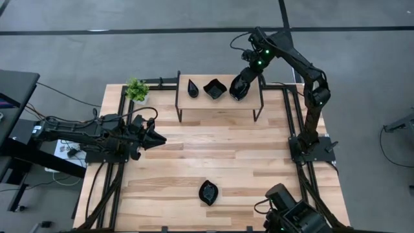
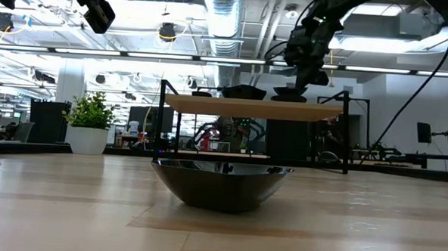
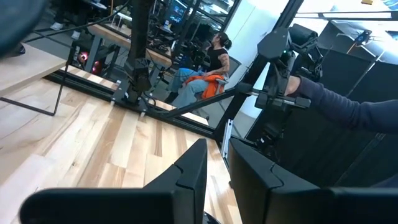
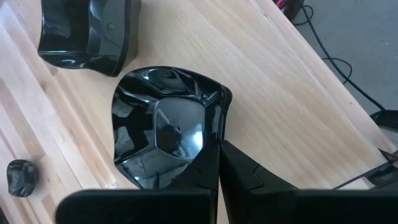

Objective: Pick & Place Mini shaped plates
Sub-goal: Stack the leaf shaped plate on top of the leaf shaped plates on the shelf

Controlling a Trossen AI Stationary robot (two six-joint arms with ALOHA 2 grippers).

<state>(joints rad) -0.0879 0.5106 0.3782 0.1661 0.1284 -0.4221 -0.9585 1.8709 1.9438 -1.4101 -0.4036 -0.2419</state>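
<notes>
A raised wooden shelf (image 1: 220,98) stands at the table's far side. On it lie a slim teardrop plate (image 1: 193,88) and a wavy-edged square plate (image 1: 215,88). My right gripper (image 1: 247,75) hangs over the shelf's right part, shut on a third glossy black plate (image 4: 163,134). A pointed leaf-like plate (image 1: 208,192) rests on its underside on the table near the front edge and fills the low view's middle (image 2: 221,184). My left gripper (image 1: 159,138) waits level above the table's left side, a narrow gap between its fingers (image 3: 217,171), nothing in it. My right gripper holds the plate by its rim (image 4: 210,138), pinched between the two fingers, which slant down at it from above. The fingertips themselves hide the place of contact. The plate lies roughly level just over the shelf board (image 2: 290,90); whether its underside touches the board I cannot tell.
A small green plant (image 1: 136,89) stands at the far left corner. The shelf's dark frame legs (image 1: 179,110) come down onto the table. Bare wood lies between the shelf and the front plate. A person sits in the room beyond (image 3: 208,68).
</notes>
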